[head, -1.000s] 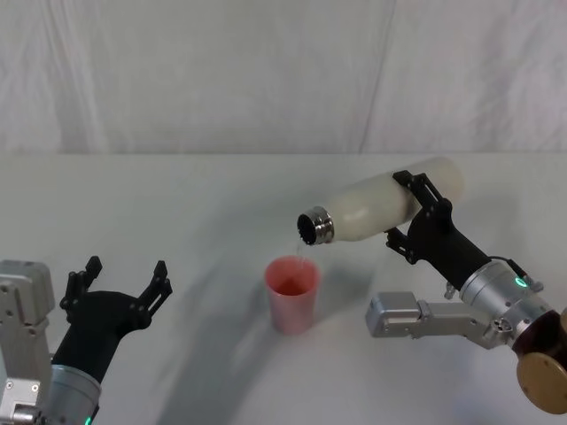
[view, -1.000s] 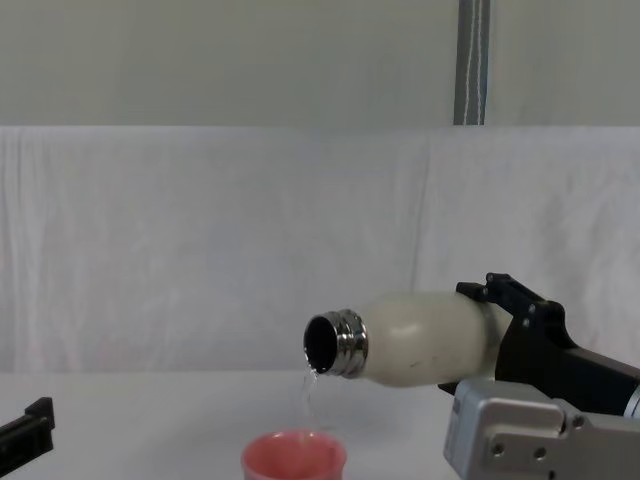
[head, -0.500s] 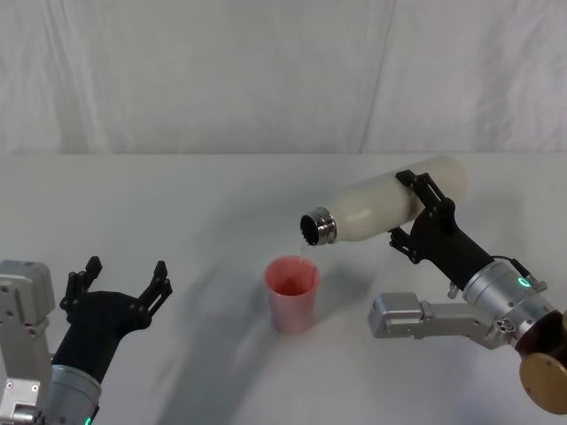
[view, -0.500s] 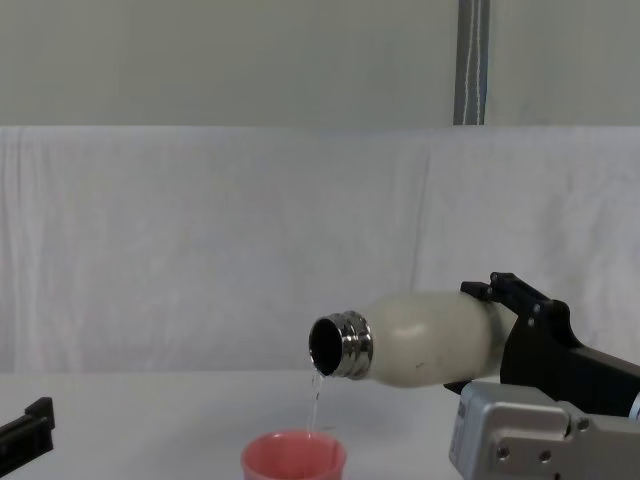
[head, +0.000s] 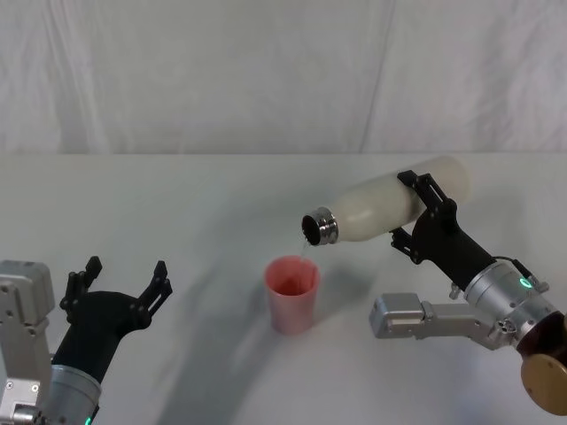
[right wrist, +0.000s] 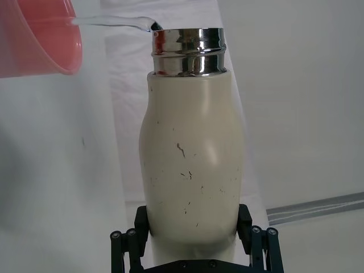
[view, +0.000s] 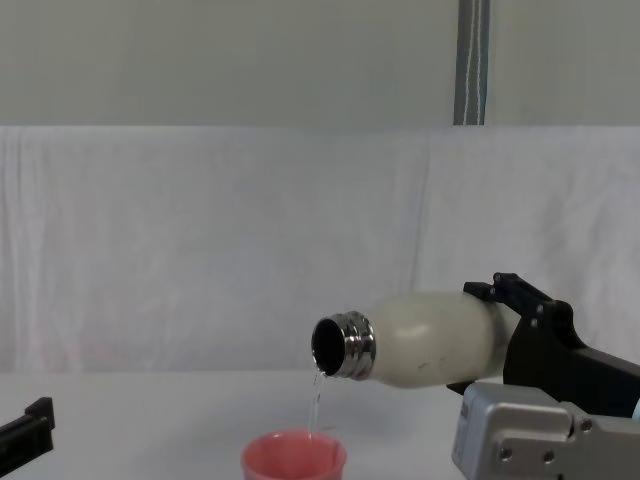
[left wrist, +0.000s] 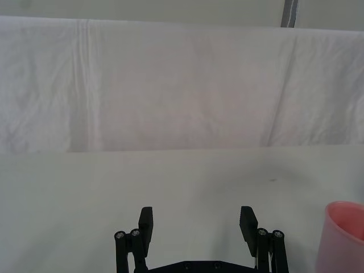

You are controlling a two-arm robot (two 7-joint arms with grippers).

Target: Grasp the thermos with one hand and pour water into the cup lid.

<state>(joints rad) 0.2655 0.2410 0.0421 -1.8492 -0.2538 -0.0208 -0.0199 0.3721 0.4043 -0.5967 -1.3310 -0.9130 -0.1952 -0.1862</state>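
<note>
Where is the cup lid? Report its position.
The cup lid stands upright mid-table in the head view, just below the tilted thermos mouth, between both grippers.

Your right gripper [head: 423, 211] is raised, clamped, wrist apparently rolled sideways; your left gripper [head: 120, 282] sits low, fingers spread.

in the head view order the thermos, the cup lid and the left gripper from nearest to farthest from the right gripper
1. Thermos: held in the right gripper, tilted toward the robot's left.
2. Cup lid: table centre, below the thermos mouth.
3. Left gripper: near left, open.
</note>
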